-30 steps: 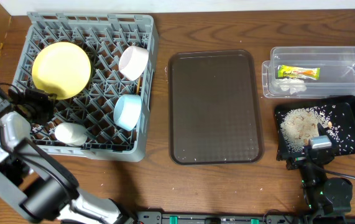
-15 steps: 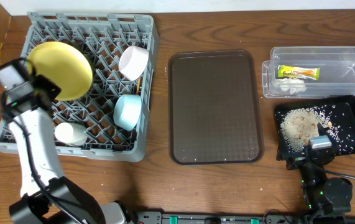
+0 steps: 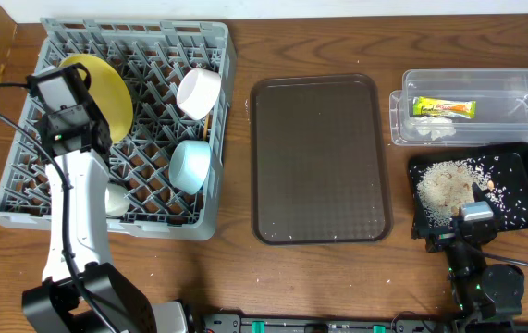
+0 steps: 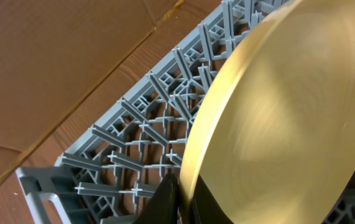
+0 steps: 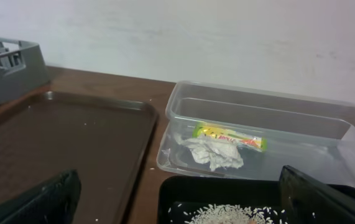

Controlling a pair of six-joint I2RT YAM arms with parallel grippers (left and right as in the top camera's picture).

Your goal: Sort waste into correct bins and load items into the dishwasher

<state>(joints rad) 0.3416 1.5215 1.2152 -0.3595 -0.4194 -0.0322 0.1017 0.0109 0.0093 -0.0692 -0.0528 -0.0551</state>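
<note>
My left gripper (image 4: pixel 182 199) is shut on the rim of the yellow plate (image 3: pixel 106 88), held tilted on edge over the back left of the grey dish rack (image 3: pixel 213 139); the plate fills the right half of the left wrist view (image 4: pixel 289 118). A white bowl (image 3: pixel 199 92), a light blue bowl (image 3: pixel 190 166) and a white cup (image 3: pixel 116 201) sit in the rack. My right gripper (image 5: pixel 177 205) is open at the near edge of the black tray (image 3: pixel 522 176), which holds rice scraps (image 3: pixel 444 190). The clear tub (image 3: pixel 513 88) holds the snack wrapper (image 3: pixel 443 108) and white tissue (image 5: pixel 213 153). Chopsticks are not visible.
A dark brown serving tray (image 3: pixel 319 157) lies between the rack and the bins, with a few rice grains on it. The wooden table's (image 3: pixel 245 268) front strip lies below the rack. My left arm crosses the rack's left side.
My left arm has risen over the rack's left side, lifting the yellow plate from lying flat to tilted on its edge. The right arm has not moved.
</note>
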